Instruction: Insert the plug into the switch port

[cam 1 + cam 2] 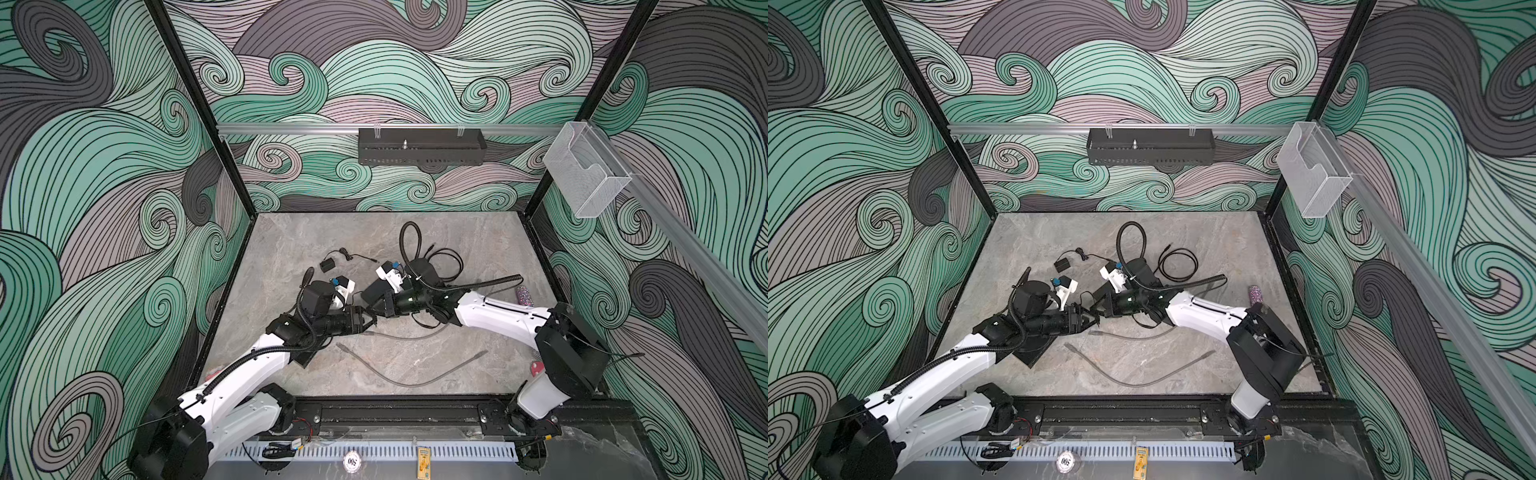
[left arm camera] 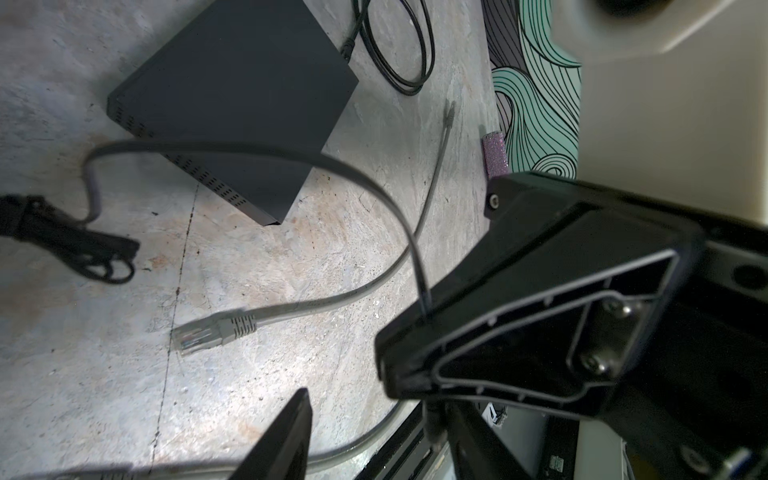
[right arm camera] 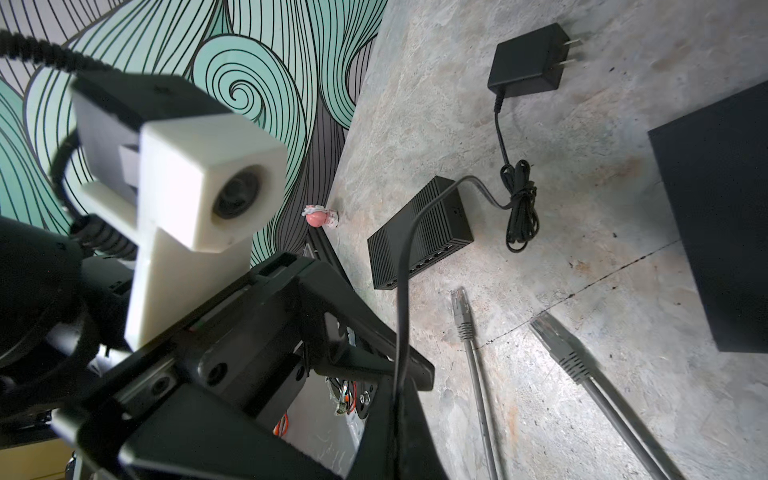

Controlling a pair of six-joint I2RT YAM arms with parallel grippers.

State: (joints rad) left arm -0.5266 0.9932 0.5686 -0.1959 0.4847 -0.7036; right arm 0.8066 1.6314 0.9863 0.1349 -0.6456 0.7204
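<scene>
In both top views the two claws meet tip to tip just below the middle of the frame, above the bench (image 1: 415, 232). The right claw (image 2: 399, 357) is pressed together on the thin black power cord (image 3: 400, 291), which comes to it from the tied bundle near the power adapter (image 3: 525, 62). The left claw (image 1: 368, 323) stands part-way spread beside that pinch, one finger (image 3: 390, 353) close against the cord. As far as I can see it grips nothing. The plug is hidden at the claws, so I cannot tell which way it points.

The switch (image 3: 386, 249) lies flat on the bench, apart from both claws. In a top view only a dark corner shows under the left forearm, lower left of centre — probably the switch (image 1: 1034, 353). Its row of ports (image 3: 432, 257) is empty, with two grey patch cables (image 3: 463, 316) loose beside it and the flat dark box (image 3: 715, 216) further off.

The step in hand looks like a re-grip of the cord's end between the claws — insertion is not yet begun. Next, the left claw should close near the plug with its tip left free, then carry it to the switch and square it to the socket. The other claw should probably steady the light box.
</scene>
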